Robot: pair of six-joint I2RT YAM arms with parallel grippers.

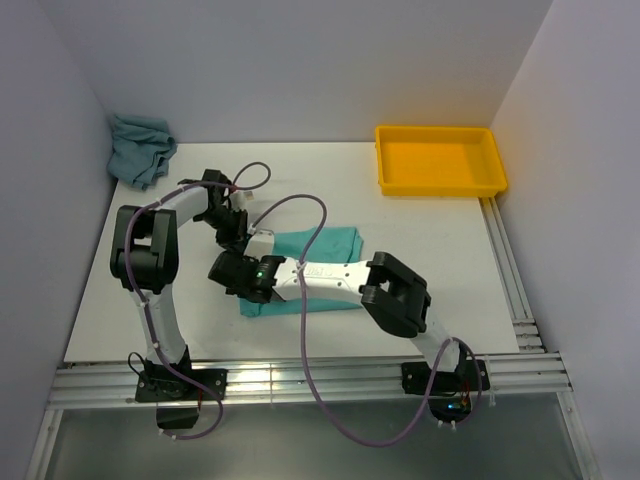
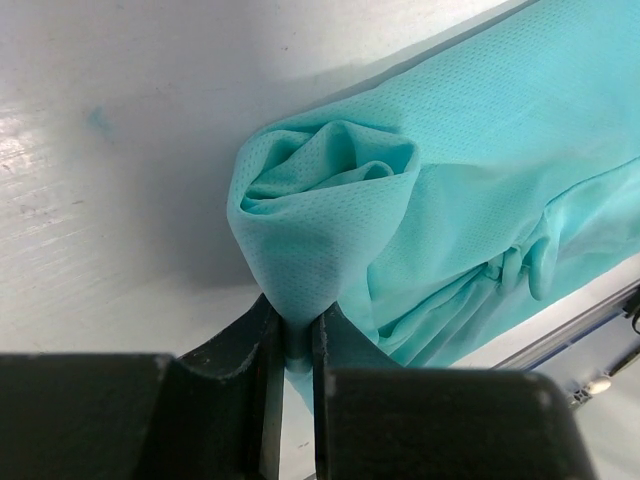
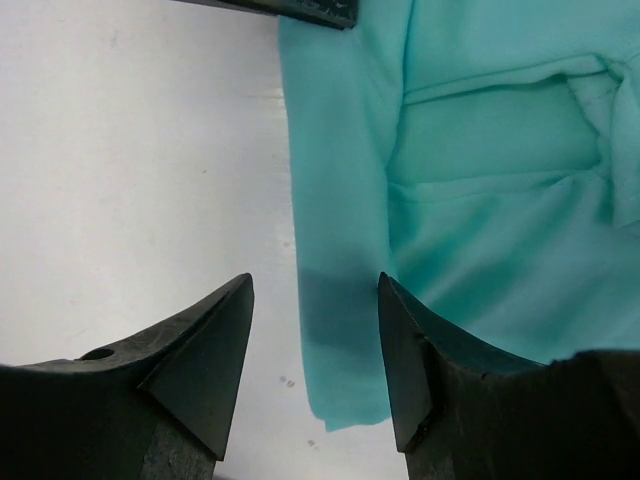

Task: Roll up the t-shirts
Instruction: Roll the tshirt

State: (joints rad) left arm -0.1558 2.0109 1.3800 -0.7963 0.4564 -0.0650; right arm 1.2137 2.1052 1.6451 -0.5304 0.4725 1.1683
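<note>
A bright mint-turquoise t-shirt [image 1: 335, 243] lies as a folded strip in the middle of the table. Its left end is curled into a small roll [image 2: 330, 175]. My left gripper [image 2: 294, 320] is shut on a pinch of fabric at that rolled end [image 1: 238, 240]. My right gripper [image 3: 314, 285] is open just in front of it [image 1: 226, 272], low over the shirt's near-left corner [image 3: 345, 330]. The shirt's edge lies between its jaws, which do not grip it. A duller grey-teal t-shirt [image 1: 140, 148] sits crumpled at the back left corner.
A yellow plastic tray [image 1: 440, 185] stands at the back right. White walls close in the table on the left, back and right. A metal rail [image 1: 300, 380] runs along the near edge, with both arm bases on it. The two wrists are close together.
</note>
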